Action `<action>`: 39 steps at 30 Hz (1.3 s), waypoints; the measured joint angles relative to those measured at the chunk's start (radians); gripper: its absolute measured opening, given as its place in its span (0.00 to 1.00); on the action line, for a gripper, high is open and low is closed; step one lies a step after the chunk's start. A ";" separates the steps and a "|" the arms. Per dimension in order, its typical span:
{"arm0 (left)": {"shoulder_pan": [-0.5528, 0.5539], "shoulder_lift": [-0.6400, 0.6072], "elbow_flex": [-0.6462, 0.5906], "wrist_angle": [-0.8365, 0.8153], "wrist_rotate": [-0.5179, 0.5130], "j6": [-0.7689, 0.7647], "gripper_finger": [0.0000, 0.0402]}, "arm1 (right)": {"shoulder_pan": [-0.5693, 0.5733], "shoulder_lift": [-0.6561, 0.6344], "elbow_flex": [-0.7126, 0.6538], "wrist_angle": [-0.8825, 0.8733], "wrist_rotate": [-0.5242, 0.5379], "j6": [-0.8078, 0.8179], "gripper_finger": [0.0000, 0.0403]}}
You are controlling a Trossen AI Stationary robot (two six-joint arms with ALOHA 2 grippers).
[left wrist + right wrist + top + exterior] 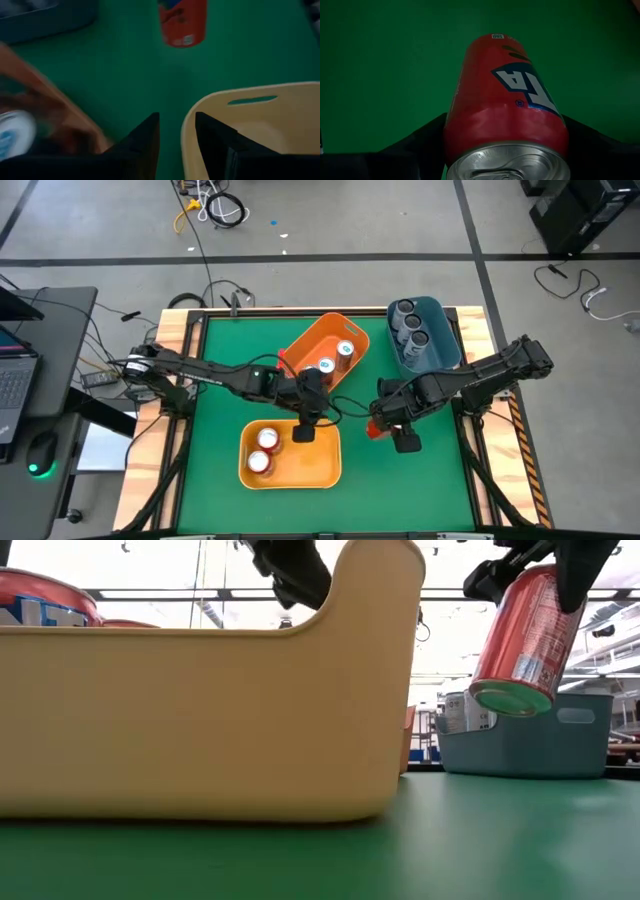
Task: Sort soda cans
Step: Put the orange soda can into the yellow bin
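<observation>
- The yellow bin point(318, 470) sits on the green desk point(420, 490), at its near middle, and serves as landmark here.
- Inside the yellow bin, toward its left end, stand two red-orange cans point(263, 450) with silvery tops, touching or nearly touching each other.
- The right gripper point(392, 428) is just to the right of the yellow bin, above the desk, closed around a third red-orange can point(525, 635); the low view shows that can lifted clear of the desk and tilted.
- In the right wrist view the held can fills the space between the dark fingers point(420, 137), its silvery top toward the camera.
- The left gripper point(305, 423) hangs over the yellow bin's back rim, beside its far right corner; its fingers stand slightly apart with nothing between them in the left wrist view.
- Behind the yellow bin, tilted, lies the orange bin point(300, 348) with brown cans with white-and-light-blue tops point(335, 358) in it.
- Farther back and to the right of the yellow bin is the blue bin point(445, 330), holding three dark grey-black cans point(410, 325) in a row.
</observation>
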 joint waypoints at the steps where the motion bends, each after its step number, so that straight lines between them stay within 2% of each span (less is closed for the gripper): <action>1: 0.000 0.000 0.017 -0.036 -0.023 0.000 0.33 | 0.000 0.000 0.000 0.000 0.000 0.000 0.73; 8: -0.010 -0.062 0.006 -0.240 -0.225 -0.001 0.34 | 0.000 0.000 0.000 -0.001 0.000 -0.009 0.73; 12: -0.028 -0.166 -0.056 -0.229 -0.297 -0.011 0.33 | -0.004 0.000 0.000 0.013 0.000 -0.015 0.73; 22: -0.091 -0.571 -0.394 0.005 -0.318 -0.142 0.22 | -0.073 0.000 0.000 0.189 -0.001 -0.042 0.73; 26: -0.113 -0.689 -0.512 0.037 -0.331 -0.215 0.17 | -0.101 0.001 0.012 0.296 -0.001 -0.045 0.73; 32: -0.120 -0.765 -0.632 0.058 -0.337 -0.274 0.09 | -0.107 0.028 0.057 0.454 0.000 -0.081 0.73; 39: -0.121 -0.749 -0.662 0.198 -0.215 -0.242 0.01 | -0.106 0.107 0.104 0.550 -0.049 -0.153 0.73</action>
